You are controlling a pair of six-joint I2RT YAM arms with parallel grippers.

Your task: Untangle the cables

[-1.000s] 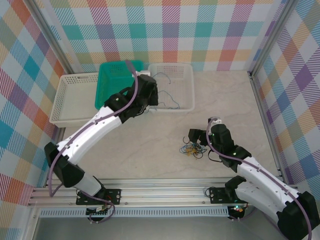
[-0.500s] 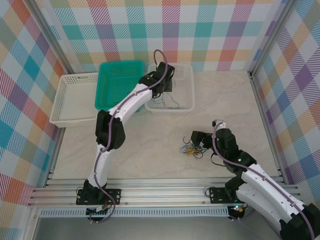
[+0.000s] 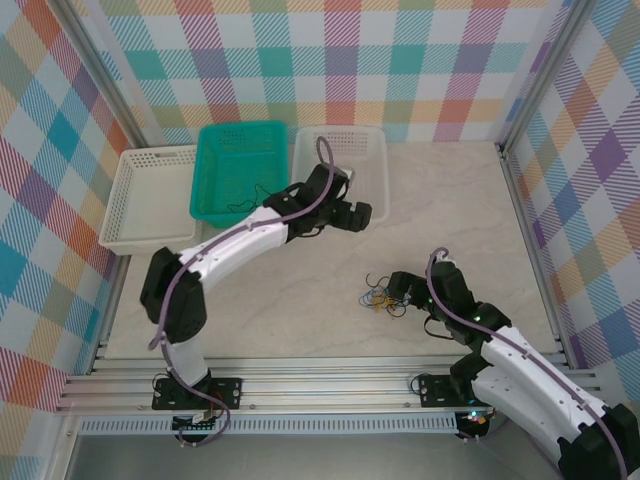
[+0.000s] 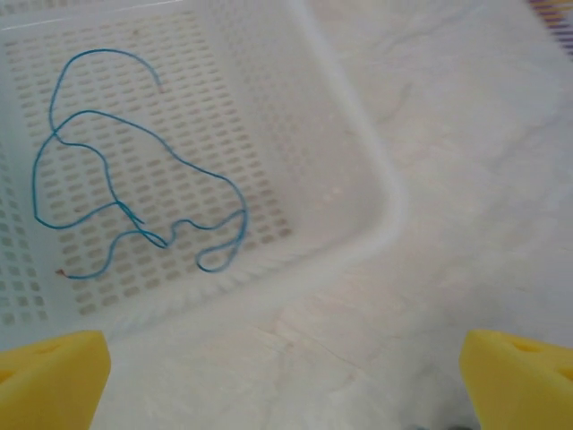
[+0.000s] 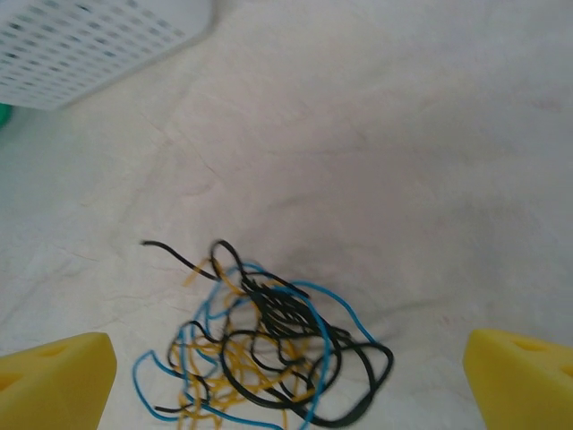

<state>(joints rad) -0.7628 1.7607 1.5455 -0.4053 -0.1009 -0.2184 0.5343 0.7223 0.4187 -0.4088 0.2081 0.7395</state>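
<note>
The left end effector (image 3: 357, 214) has drawn back from over the far part of the white basket (image 3: 372, 150) to its near rim, and its fingers have parted. The right end effector (image 3: 400, 290) has edged slightly closer to the cables (image 3: 382, 298).

From the top camera, the cables form a small, loose clump of blue, black and yellow strands on the pale marbled tabletop (image 3: 300, 300), just to the left of the right end effector's tips. A teal perforated basket (image 3: 240, 128) and another white one (image 3: 150, 152) sit to the left of the left end effector.

In the left wrist view, the left end effector (image 4: 286, 381) stands wide apart: its two yellow foam-like pads (image 4: 54, 381) sit at the lower corners with bare tabletop (image 4: 466, 179) between them. Ahead and to the left, inside the slotted white plastic basket (image 4: 358, 179), one thin blue cable (image 4: 134, 179) lies flat on the floor in limp loops and kinks, well clear of the pads.

In the right wrist view, the right end effector (image 5: 286, 381) is likewise spread wide, holding nothing. The tangled cables (image 5: 269, 349) lie between its yellow pads (image 5: 58, 376) without touching either: glossy black curls over blue arcs and finer yellow strands. A corner of the white basket (image 5: 89, 45) shows far ahead to the left across the smooth, faintly veined tabletop (image 5: 403, 134).
</note>
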